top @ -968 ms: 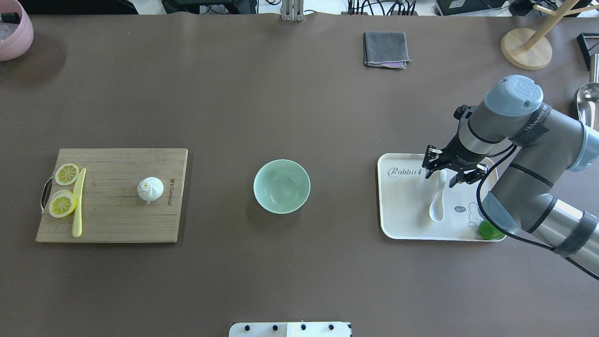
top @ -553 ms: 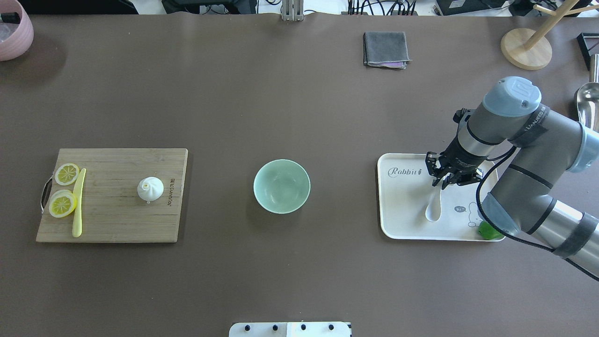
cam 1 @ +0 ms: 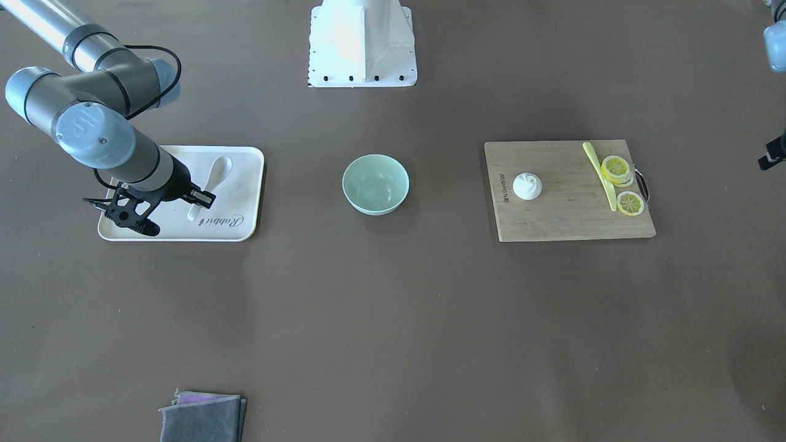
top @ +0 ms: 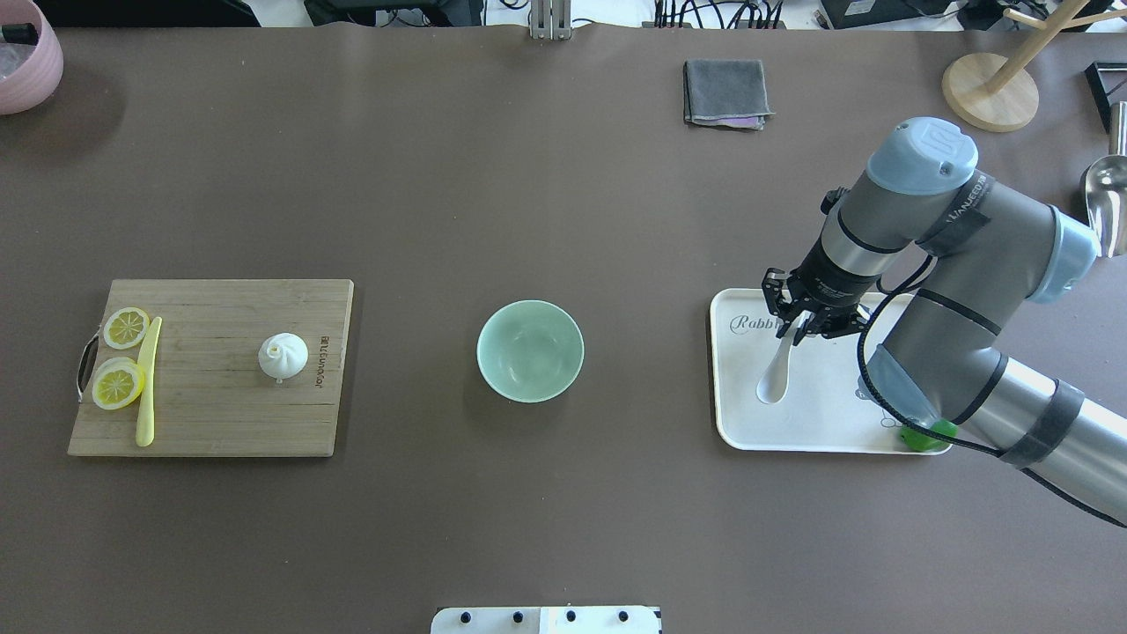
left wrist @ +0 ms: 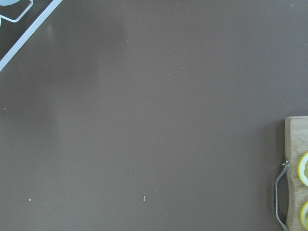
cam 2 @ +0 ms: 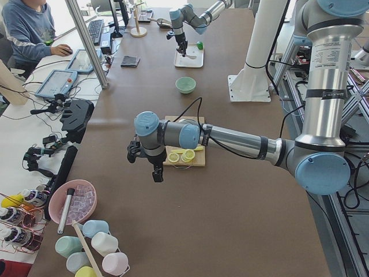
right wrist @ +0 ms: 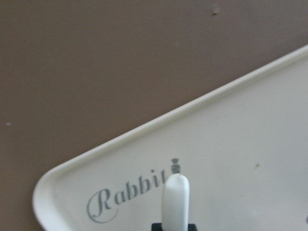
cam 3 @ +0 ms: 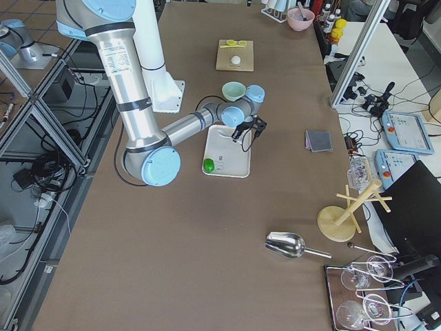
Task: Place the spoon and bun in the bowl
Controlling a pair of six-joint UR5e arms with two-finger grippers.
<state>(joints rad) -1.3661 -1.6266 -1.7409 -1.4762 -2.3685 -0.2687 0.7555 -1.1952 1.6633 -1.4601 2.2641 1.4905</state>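
Observation:
My right gripper (top: 799, 324) is shut on the handle of the cream-white spoon (top: 776, 377). It holds the spoon over the left part of the white tray (top: 748, 423), scoop hanging toward me. The handle tip shows in the right wrist view (right wrist: 174, 202). The mint-green bowl (top: 530, 350) stands empty at the table's middle, left of the tray. The white bun (top: 283, 355) sits on the wooden cutting board (top: 211, 414) at the left. My left gripper (cam 2: 154, 170) hangs beyond the board's outer end; I cannot tell whether it is open.
Lemon slices (top: 119, 383) and a yellow-green knife (top: 148, 379) lie on the board's left end. A green object (top: 920, 434) sits at the tray's near right corner. A grey cloth (top: 725, 92), wooden stand (top: 990, 88), metal scoop (top: 1105, 198) and pink bowl (top: 22, 62) line the far side.
My right gripper has shut on the spoon's handle and moved left across the tray toward the bowl, carrying the spoon with it. Bun and bowl have not moved.

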